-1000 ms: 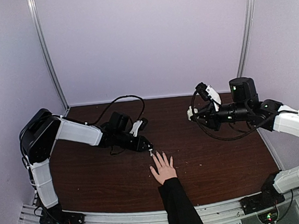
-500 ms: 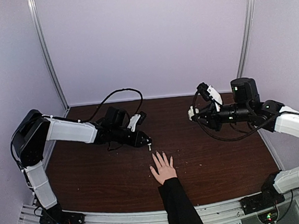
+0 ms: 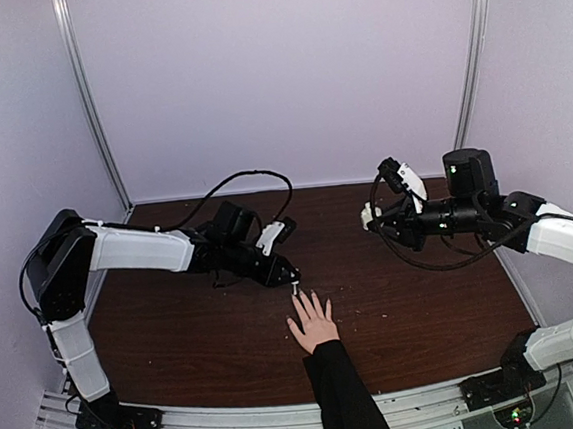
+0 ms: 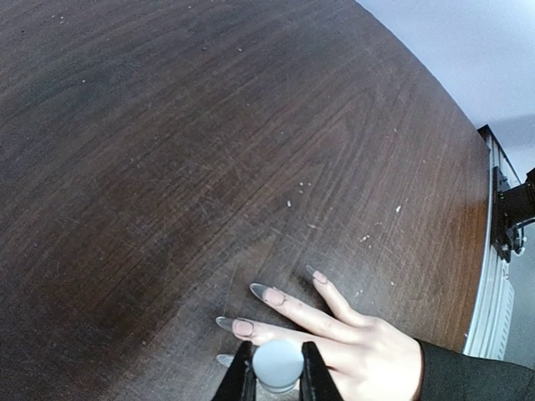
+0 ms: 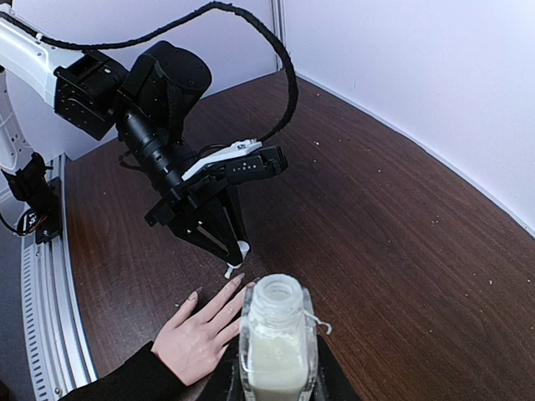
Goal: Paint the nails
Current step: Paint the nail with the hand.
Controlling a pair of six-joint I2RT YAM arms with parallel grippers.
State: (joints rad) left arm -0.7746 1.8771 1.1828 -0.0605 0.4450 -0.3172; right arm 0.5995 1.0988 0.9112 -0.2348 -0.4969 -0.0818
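A light-skinned hand [image 3: 314, 324] in a black sleeve lies flat on the dark wooden table, fingers spread and pointing toward the far side. Its long nails [image 4: 273, 296] show in the left wrist view. My left gripper [image 3: 292, 282] hovers just over the fingertips, shut on a small white cap [image 4: 277, 363] whose brush end points down at them [image 5: 227, 270]. My right gripper [image 3: 370, 215] is held in the air at the right, shut on an uncapped clear bottle [image 5: 276, 342] of whitish polish.
A black cable [image 3: 254, 182] loops above the left arm. A metal rail [image 3: 284, 415] runs along the near edge, and the purple walls with two upright posts [image 3: 92, 111] close in the table. Pale specks dot the wood [image 4: 368, 238].
The left gripper with the cap rose a little from the fingertips and is still up, slightly further right. The right arm and the hand have barely moved.
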